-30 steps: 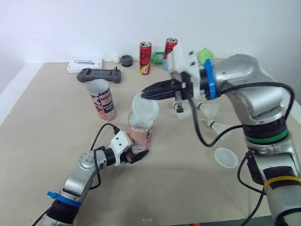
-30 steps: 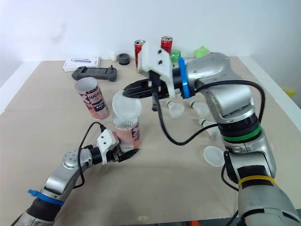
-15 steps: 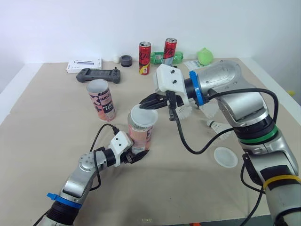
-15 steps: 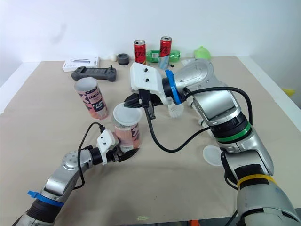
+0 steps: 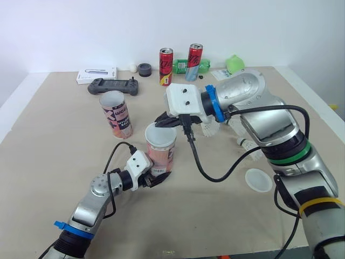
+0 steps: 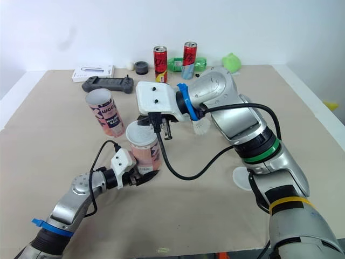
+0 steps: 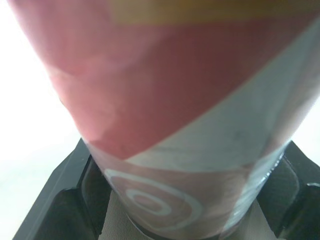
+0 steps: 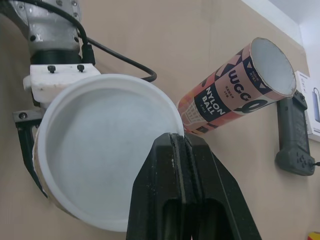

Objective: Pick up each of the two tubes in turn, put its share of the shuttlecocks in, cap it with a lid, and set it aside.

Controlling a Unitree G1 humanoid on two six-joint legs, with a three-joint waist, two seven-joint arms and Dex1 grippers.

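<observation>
White lid (image 8: 100, 150) sits over my pink tube (image 5: 161, 155) at frame centre, its rim pinched by my right gripper (image 8: 179, 142); left gripper (image 5: 153, 179) clamps the tube's base.

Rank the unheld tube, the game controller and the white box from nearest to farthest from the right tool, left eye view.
From the right tool:
1. unheld tube, just to its left.
2. game controller, behind that tube.
3. white box, back-left, farthest.

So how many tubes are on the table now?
2. One tube stands gripped by the left end effector, with the right end effector holding a lid on top; the other tube stands behind it, towards the black controller.
</observation>
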